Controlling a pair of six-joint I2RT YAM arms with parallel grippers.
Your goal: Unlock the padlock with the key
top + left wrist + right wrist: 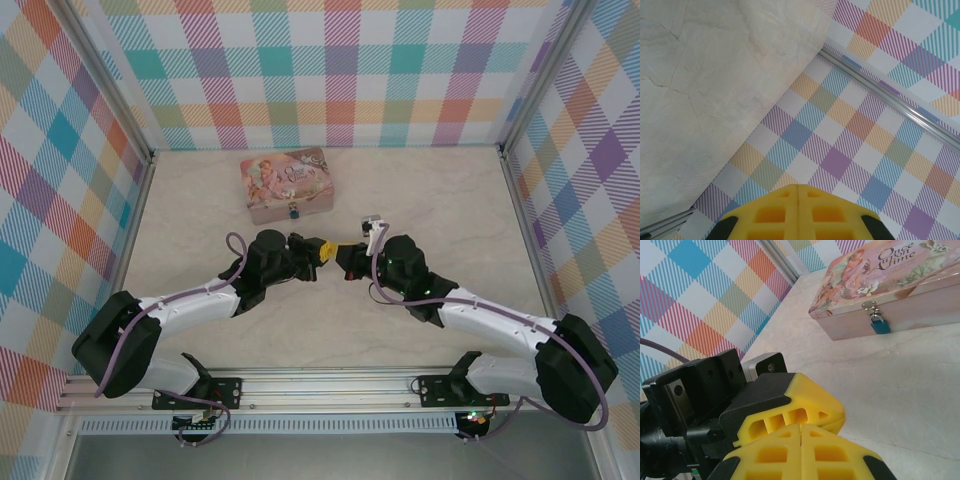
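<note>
Two clenched pincers: left pincer [320, 250] and right pincer [347, 259] pressed tip to tip above the worktop [200, 200]. Key too small to make out, perhaps pinched between them. Teal padlock [880, 325] hanging on the pink tin [890, 285] front, well apart. Best to confirm a firm hold on the key before separating.

The left arm [190, 296] and right arm [492, 322] stretch low from their bases and bend inward, wrists turned to face each other. The left gripper [321, 250] and right gripper [346, 259] meet nearly tip to tip at centre, each with its yellow fingers [771, 456] pressed together.
</note>
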